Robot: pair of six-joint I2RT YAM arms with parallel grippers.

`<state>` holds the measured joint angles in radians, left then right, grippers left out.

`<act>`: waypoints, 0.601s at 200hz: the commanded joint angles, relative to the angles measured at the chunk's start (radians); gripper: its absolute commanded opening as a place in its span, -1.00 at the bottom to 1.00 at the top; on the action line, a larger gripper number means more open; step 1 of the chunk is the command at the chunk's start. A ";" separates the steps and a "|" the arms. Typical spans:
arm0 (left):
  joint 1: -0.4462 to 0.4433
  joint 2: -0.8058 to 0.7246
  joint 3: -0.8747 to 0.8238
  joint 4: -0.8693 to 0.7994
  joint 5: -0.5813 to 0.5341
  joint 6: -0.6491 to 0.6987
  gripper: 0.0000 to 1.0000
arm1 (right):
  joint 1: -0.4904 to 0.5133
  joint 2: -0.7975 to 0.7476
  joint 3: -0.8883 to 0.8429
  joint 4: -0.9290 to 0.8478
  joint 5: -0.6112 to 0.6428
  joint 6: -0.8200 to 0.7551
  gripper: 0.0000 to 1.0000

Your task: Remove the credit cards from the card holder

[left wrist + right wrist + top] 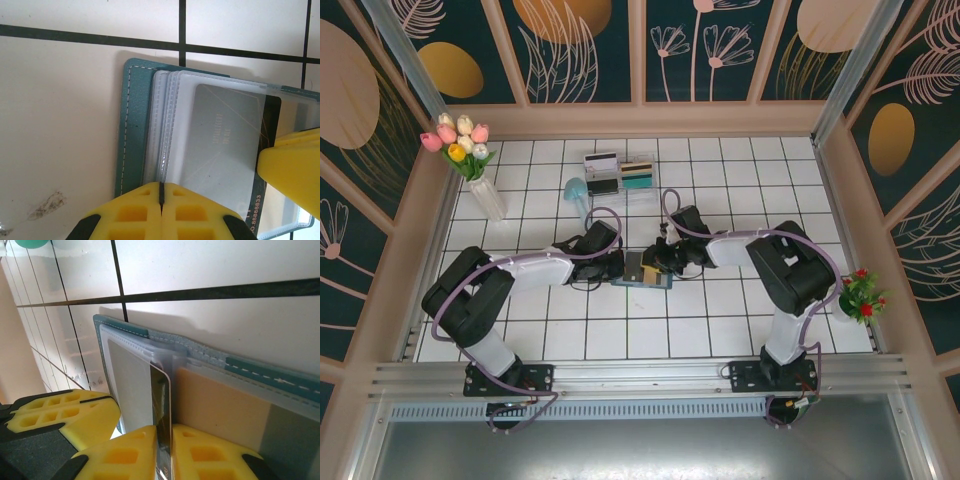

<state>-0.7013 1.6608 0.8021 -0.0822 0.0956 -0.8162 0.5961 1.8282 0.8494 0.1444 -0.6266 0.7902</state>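
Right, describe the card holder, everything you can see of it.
The card holder lies open and flat on the white tiles. Its cover looks like dark-teal leather with pale stitching along the edge; inside sits a stack of clear plastic sleeves. One sleeve shows a grey card, another an orange card. The shut left gripper holds one side; the right gripper pinches a card at the other.
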 commanded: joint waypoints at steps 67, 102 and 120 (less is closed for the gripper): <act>-0.005 0.024 -0.046 -0.077 -0.031 -0.002 -1.00 | -0.043 -0.079 -0.100 0.009 -0.019 -0.061 -0.94; -0.006 0.019 -0.043 -0.077 -0.030 -0.001 -1.00 | -0.078 -0.167 -0.152 0.006 -0.043 -0.077 -0.94; -0.005 0.011 -0.028 -0.072 -0.021 0.003 -1.00 | -0.087 -0.224 -0.171 0.032 -0.055 -0.078 -0.95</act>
<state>-0.7013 1.6596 0.7944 -0.0742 0.0925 -0.8165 0.5255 1.6894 0.7116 0.1825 -0.6571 0.7433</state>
